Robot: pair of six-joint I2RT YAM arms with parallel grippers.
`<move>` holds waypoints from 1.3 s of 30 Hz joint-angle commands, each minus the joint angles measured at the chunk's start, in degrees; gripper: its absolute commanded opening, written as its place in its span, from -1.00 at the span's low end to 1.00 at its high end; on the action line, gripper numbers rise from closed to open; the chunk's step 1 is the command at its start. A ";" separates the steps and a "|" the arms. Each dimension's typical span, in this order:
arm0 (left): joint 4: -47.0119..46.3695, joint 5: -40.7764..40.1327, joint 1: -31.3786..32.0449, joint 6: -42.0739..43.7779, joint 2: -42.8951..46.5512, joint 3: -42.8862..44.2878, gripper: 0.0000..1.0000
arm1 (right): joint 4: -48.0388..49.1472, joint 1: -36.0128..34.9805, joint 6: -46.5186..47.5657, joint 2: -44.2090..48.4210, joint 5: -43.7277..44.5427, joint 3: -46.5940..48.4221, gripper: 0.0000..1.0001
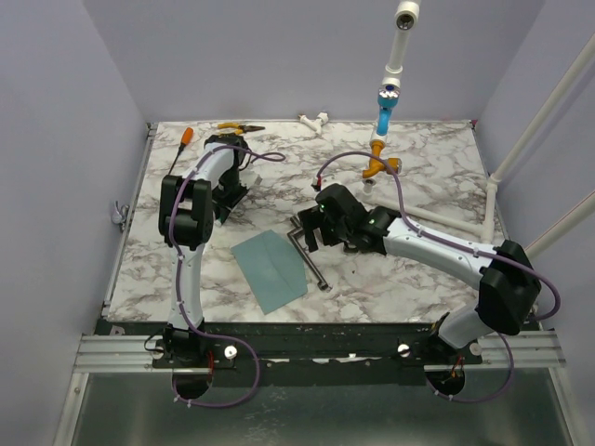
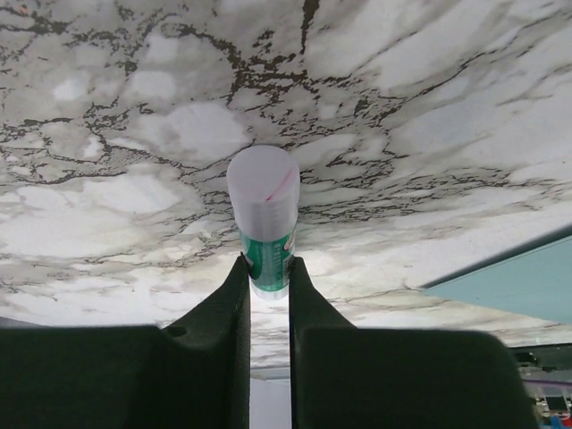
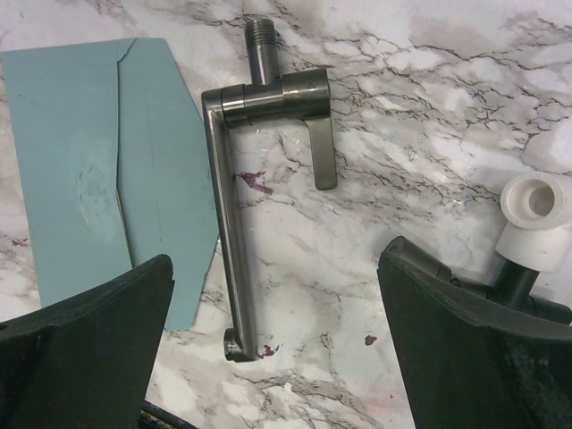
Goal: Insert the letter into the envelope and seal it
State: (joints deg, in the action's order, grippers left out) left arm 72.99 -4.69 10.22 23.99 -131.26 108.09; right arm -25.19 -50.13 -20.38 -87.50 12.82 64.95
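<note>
The teal envelope point(image 1: 270, 269) lies flat on the desk point(image 1: 437, 172) between both arms. It is light, limp paper, best taken at its edge. Left claw point(image 2: 267, 268) pinches a glue stick point(image 2: 264, 192); right claw point(image 3: 273, 268) is wide open, empty. No letter visible.

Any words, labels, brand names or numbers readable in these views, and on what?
No text can be read.
Green label on the white-capped tube between the left gripper fingers: print too blurred to read.
Envelope and metal fitting: no print visible.
</note>
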 commanded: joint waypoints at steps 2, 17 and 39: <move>0.83 6.53 -0.68 0.12 -0.86 0.25 -0.88 | -1.00 0.48 1.02 1.28 2.03 -0.01 0.99; -14.48 20.05 -4.77 4.19 20.33 -21.60 -1.00 | 3.98 0.47 1.67 3.47 -10.01 0.22 0.99; -4.69 40.54 2.26 11.05 56.33 -35.97 -1.00 | 15.89 0.38 -13.54 -3.59 -33.50 12.39 0.89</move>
State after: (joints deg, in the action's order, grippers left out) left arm 62.33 29.28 8.69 33.67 -76.93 73.06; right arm -13.47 -49.87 -29.23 -86.17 -13.98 72.44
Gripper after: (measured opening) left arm 0.145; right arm 0.960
